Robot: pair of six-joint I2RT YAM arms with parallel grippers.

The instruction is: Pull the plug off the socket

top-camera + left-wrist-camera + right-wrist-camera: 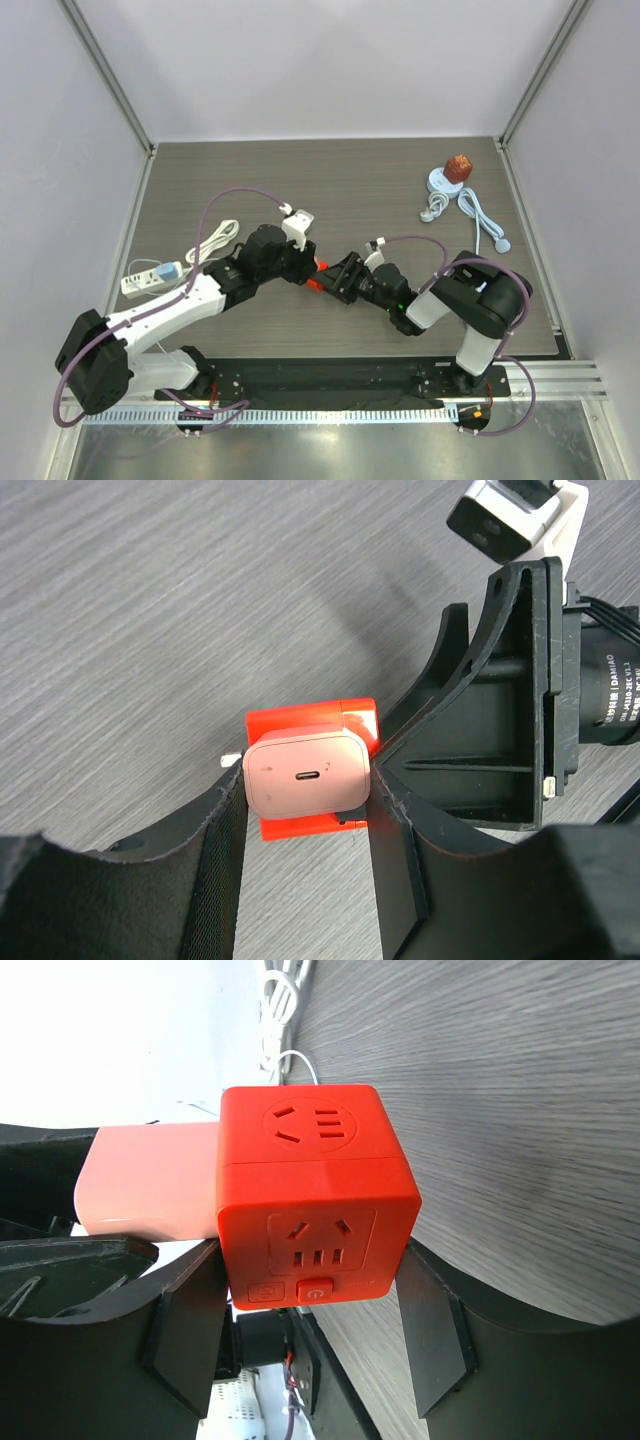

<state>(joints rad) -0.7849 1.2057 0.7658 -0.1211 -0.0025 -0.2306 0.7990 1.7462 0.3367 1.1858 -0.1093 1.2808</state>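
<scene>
Left gripper (pixel 307 795) pinches pale pink rounded plug (pixel 300 770), my right gripper (pixel 310 1270) clamps red plastic cube socket (pixel 315 1185); grips set, next pull straight apart

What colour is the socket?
The socket is bright red; the right wrist view shows it best.

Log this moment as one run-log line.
left hand: shut on plug | right hand: shut on socket | plug: seated in socket, not yet pulled
</scene>
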